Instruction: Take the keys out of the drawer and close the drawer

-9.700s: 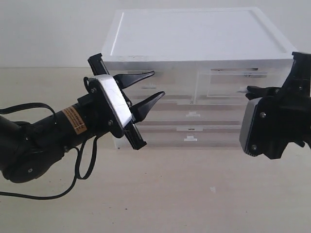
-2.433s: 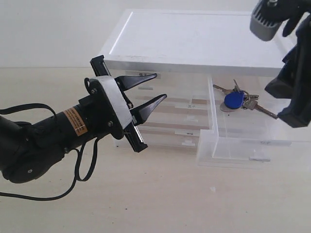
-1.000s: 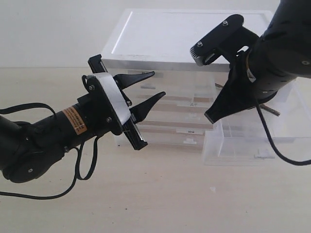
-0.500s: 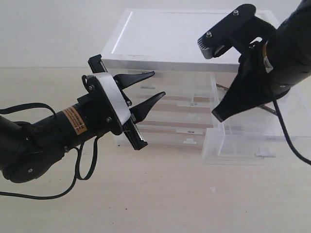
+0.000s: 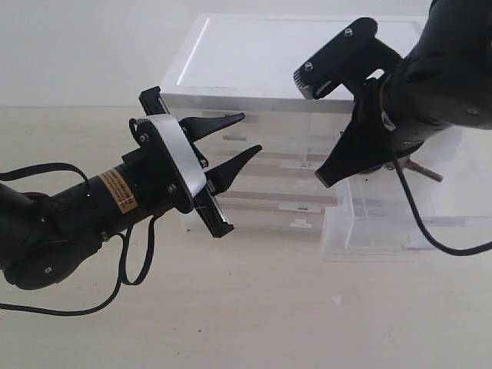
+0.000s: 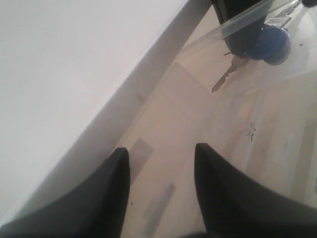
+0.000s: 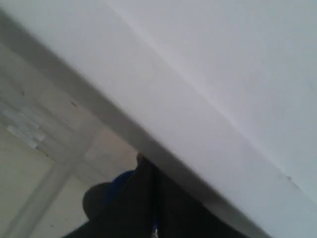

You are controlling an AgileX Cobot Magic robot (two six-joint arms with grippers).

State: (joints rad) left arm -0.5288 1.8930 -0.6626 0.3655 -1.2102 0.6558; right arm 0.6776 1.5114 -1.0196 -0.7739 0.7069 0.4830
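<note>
I am holding my left gripper [image 5: 250, 132] out in the air in front of the white cabinet [image 5: 307, 58]. Its two black fingers [image 6: 106, 198] are partly open and gripping nothing. Just ahead of those fingertips the cabinet's shut translucent drawer fronts are facing me, and the white top edge is running past one side of the jaws. Farther ahead, through the clear plastic, I am seeing the keys [image 6: 227, 77]. A brass-coloured blade is lying flat on the drawer floor next to the blue fob [image 6: 275, 43], and a dark finger of my other arm is standing right against that fob.

I am reaching my right gripper [image 7: 151, 203] down into the drawer [image 5: 377, 238], which is standing pulled well out of the cabinet above the table [image 5: 269, 323]. In my right wrist view the fingers are showing as one dark mass with only a thin pale seam between them. The blue fob is peeking out just beside and partly behind them, under the cabinet's top edge. I cannot tell whether these jaws are fully closed or whether they are pinching the keys. From outside, one key blade is poking out past the far side of my right arm, inside the drawer.
</note>
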